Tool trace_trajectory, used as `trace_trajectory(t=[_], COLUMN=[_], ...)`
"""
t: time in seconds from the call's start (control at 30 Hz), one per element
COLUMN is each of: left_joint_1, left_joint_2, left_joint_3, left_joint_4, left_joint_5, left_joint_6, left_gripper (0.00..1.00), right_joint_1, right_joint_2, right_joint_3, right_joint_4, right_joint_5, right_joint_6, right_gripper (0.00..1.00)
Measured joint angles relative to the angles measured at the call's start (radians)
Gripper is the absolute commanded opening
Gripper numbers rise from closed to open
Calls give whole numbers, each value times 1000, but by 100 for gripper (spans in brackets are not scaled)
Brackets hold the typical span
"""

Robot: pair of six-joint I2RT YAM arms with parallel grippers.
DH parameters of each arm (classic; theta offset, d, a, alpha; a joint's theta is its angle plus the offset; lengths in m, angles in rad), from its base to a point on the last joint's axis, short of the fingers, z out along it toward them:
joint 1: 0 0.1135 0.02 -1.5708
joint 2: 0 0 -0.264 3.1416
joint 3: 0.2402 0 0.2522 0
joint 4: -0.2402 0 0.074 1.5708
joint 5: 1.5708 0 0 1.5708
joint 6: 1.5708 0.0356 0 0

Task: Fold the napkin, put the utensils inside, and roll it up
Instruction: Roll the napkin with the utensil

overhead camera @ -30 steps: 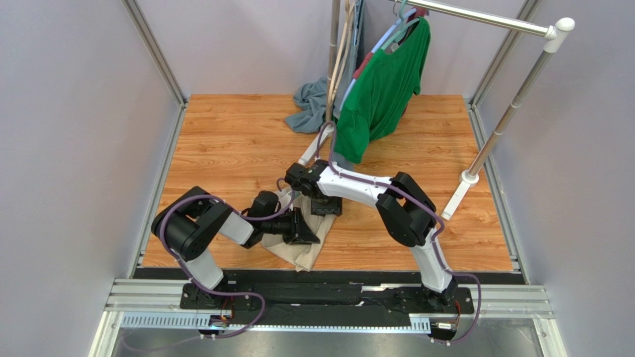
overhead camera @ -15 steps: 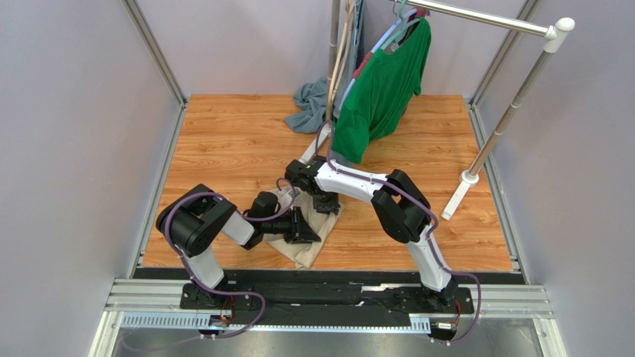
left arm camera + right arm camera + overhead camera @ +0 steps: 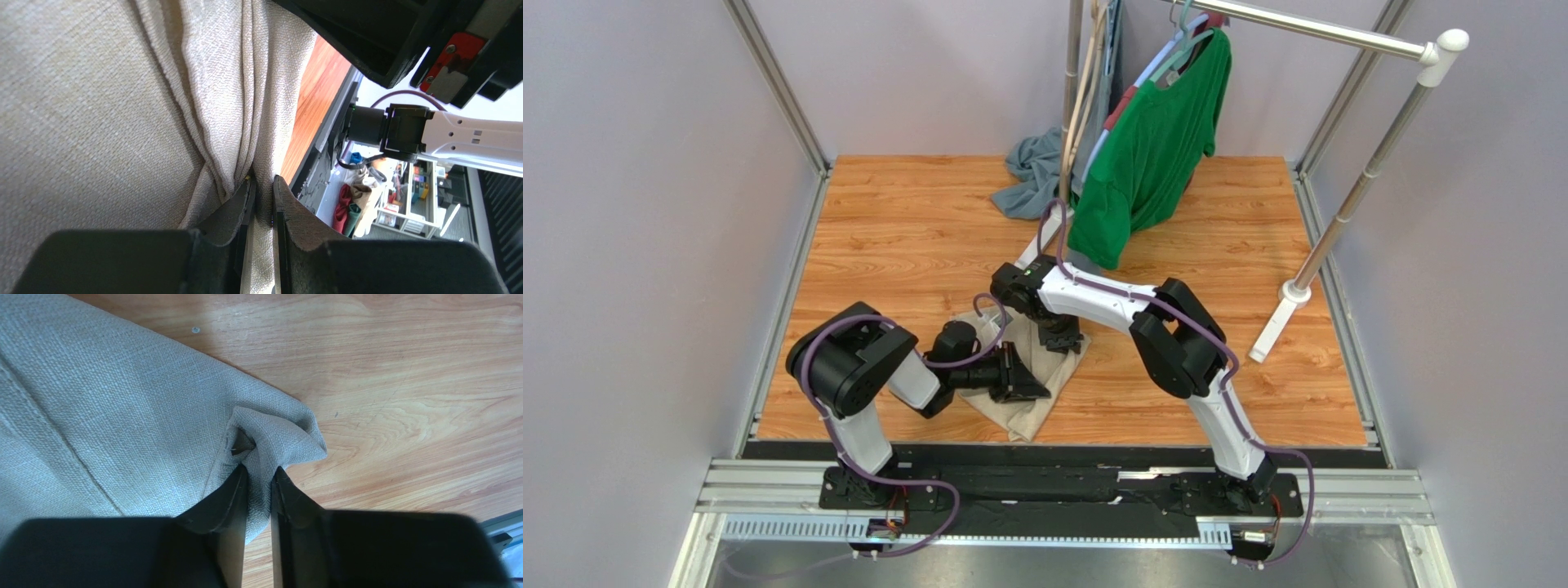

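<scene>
The napkin [image 3: 110, 410] lies bunched on the wooden table [image 3: 405, 386], my left claw [image 3: 263, 205] and right claw [image 3: 259, 487] each pinching a fold.

The napkin [image 3: 1026, 417] is beige, the table [image 3: 891, 233] orange-brown wood grain, the shirt [image 3: 1149, 147] green, the cloth [image 3: 1026, 165] grey-blue.

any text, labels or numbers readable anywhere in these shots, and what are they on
None can be read in any view.
napkin: plain weave, no print.
green shirt: no print shows.
shelf clutter in the left wrist view: too small and blurred to read.
</scene>
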Motion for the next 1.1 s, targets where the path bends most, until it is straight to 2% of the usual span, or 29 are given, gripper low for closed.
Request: trace_trajectory(t=[0.1,0.37,0.6,0.87,1.1], left_joint_1=[0,0,0,0,0], left_joint_2=[11,26,41,42,42], left_joint_3=[-13,-29,-30,-58,-63], left_joint_4=[35,93,116,141,148], left_joint_5=[-6,-30,-27,-14,-14], left_joint_6=[-16,-37,-45,-81,-105], left_gripper=[19,19,19,18,18], right_joint_1=[-3,-40,-77,-97,-64], right_joint_2=[0,-40,-80,-258,-433], right_joint_3=[-2,-56,-103,-217,-427], right_joint_4=[-9,11,61,188,354], right_joint_5=[6,-31,-100,-101,-141], right_joint_6=[-11,-35,-73,-66,39], right_gripper=[35,37,47,50,49])
